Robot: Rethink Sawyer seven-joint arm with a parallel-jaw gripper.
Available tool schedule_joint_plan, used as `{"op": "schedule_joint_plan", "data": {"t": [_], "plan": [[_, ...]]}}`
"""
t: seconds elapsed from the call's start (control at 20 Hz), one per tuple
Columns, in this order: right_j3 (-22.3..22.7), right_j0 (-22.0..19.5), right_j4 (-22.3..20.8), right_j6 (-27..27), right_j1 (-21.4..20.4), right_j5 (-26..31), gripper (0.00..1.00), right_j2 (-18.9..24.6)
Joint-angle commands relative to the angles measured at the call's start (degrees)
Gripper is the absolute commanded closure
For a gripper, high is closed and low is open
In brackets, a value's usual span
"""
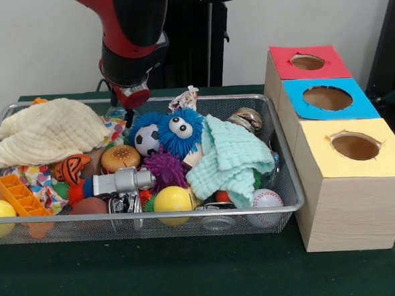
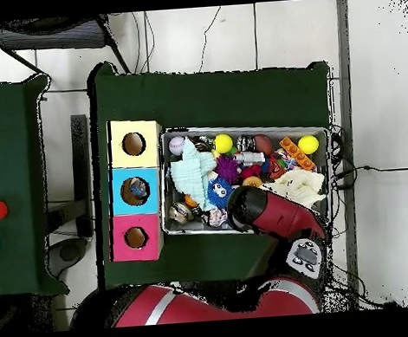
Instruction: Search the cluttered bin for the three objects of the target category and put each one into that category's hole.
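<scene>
The silver wire-mesh bin [image 1: 155,216] is full of toys and cloths; it also shows in the overhead view [image 2: 239,128]. My gripper [image 1: 127,117] hangs low over the bin's far side, just left of a blue fuzzy ball with eyes [image 1: 177,130]. In the overhead view the arm's wrist [image 2: 248,209] covers it. What looks like a see-through plastic piece [image 1: 217,220] lies against the bin's front wall, under the clutter. Other see-through pieces are hidden or too unclear to tell. The red-topped hole [image 1: 307,62] is on the farthest box; it also shows in the overhead view [image 2: 136,237].
The blue-topped hole [image 1: 327,98] and the yellow-topped hole [image 1: 355,146] sit nearer on the same row of boxes, right of the bin. In the bin lie a cream cloth [image 1: 49,130], a mint cloth [image 1: 230,159], a shiny can [image 1: 248,120], balls and an orange block [image 1: 20,194].
</scene>
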Motion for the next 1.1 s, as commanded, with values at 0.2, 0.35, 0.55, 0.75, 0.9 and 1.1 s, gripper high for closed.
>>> {"op": "schedule_joint_plan", "data": {"t": [0.2,0.35,0.55,0.75,0.9,1.1], "plan": [[3.25,-2.85,2.4,8.45,4.39,-9.03,0.0,9.35],[3.96,-3.76,3.01,8.59,4.24,-9.99,0.0,10.5],[4.5,-4.76,3.76,8.92,4.49,-10.66,0.0,11.64],[5.2,-7.03,4.98,9.13,5.52,-12.65,0.0,13.76],[5.96,-8.37,5.97,9.25,5.9,-13.86,0.0,15.22],[6.84,-8.91,6.62,9.44,5.7,-14.56,0.0,16.0]]}}
